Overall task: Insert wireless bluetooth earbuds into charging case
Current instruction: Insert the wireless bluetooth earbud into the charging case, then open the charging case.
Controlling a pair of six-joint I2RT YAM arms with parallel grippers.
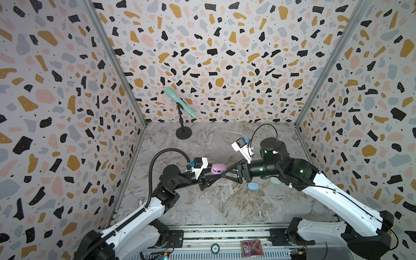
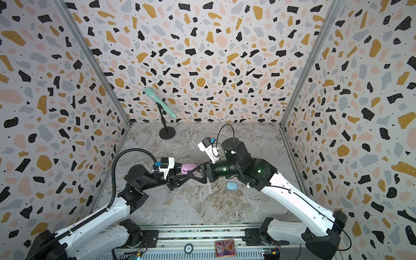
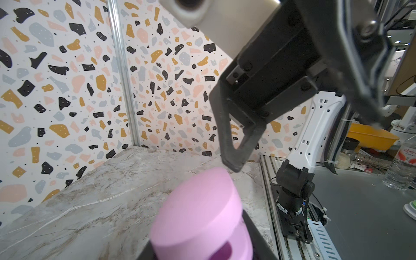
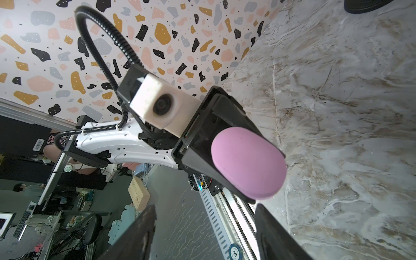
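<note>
Patterned walls with black, ochre and pink flecks close in a grey marble-look table [image 1: 225, 209]. A mint microphone [image 1: 177, 101] on a black stand is at the back.

A single pink earbud [image 1: 201, 197] lies bare on the table, also seen in a top view [image 2: 179, 197]. It is nearer the front edge than both grippers and touches neither. It lies close under the left gripper [image 1: 213, 177], which is raised off the surface.

The left gripper is clamped on a pink case [image 1: 218, 168], one finger on each long side. In the left wrist view the case [image 3: 198, 213] shows its flat oval face, with a darker purple gap in the side below. Whether anything sits inside the case cannot be told.

The right gripper [image 1: 225, 172] meets it from the opposite side. Its jaws are spread wide and empty, and the tips are just short of the case. In the right wrist view the case's oval face [image 4: 247, 164] lies just beyond the two parted fingers [image 4: 144, 234].

A blue case [image 1: 253, 186] lies closed on the table under the right forearm, well apart from the earbud. Just beside it, a pale green case [image 1: 275, 180] is half hidden by that arm.
</note>
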